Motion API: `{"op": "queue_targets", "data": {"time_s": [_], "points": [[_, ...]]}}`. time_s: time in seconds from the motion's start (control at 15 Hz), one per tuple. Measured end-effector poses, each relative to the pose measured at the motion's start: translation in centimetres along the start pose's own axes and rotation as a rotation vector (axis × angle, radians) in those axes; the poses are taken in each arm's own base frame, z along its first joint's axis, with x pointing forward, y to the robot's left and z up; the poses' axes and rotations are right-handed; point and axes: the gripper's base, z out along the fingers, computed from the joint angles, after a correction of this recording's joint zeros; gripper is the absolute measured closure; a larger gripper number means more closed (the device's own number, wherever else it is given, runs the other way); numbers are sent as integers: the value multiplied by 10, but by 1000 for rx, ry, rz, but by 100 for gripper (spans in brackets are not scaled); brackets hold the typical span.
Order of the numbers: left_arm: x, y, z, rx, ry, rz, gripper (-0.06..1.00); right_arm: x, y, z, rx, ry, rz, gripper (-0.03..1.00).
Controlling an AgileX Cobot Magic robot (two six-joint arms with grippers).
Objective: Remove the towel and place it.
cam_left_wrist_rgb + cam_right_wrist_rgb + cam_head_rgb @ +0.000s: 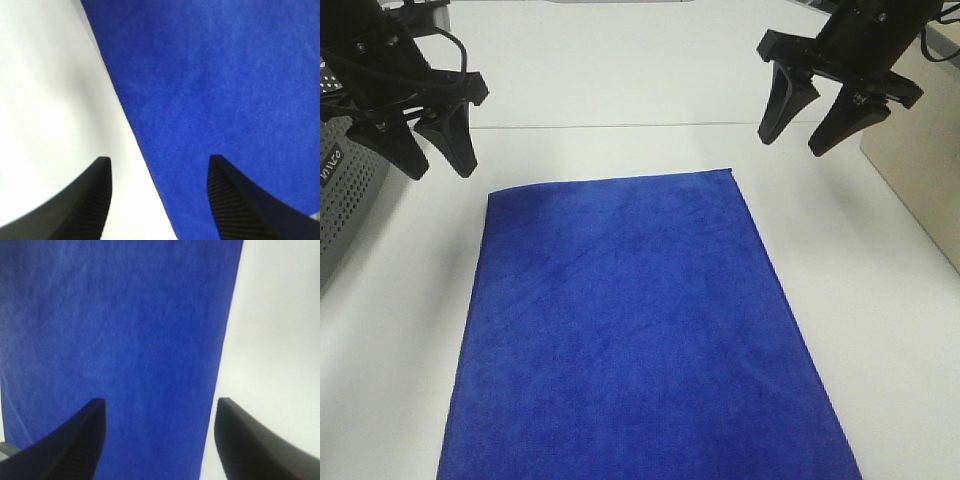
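Blue towel (640, 330) flat on white table (620, 70), filling centre and bottom of frame, left gripper (440, 170) upper left, right gripper (791, 145) upper right, both with fingers apart, empty, grey basket (345, 200) at left edge

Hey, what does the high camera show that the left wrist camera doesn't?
Only the exterior high view shows the right gripper, the grey basket and the towel's far edge with both corners. Only the left wrist view shows the fingers of the left gripper up close. Both show the towel lying flat on the white table, with the left gripper open and empty.
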Motion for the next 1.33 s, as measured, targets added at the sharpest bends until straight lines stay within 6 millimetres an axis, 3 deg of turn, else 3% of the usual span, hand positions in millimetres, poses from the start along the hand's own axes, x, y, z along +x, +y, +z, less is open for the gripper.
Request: {"op": "queue_targets", "data": {"time_s": [0.13,0.27,0.53,0.8,0.93,1.2,1.33], "points": [[-10,14,-1,-19,-92,0,40,-26,-12,9,-49,-33,-26,34],[-22,30,13,-34,-138,-20,40,-54,-19,30,-73,-54,-69,34],[-53,50,45,-44,-159,-31,40,-82,-32,62,-73,-64,-73,34],[-81,57,74,-24,-170,-38,40,-94,-41,86,-75,-56,-71,34],[-87,59,88,-6,-149,-56,39,-98,-45,95,-75,-56,-70,34],[-87,64,111,10,-105,-99,28,-101,-52,112,-81,-36,-57,34],[-86,67,121,14,-85,-107,27,-102,-65,114,-117,-44,-17,34]]}}
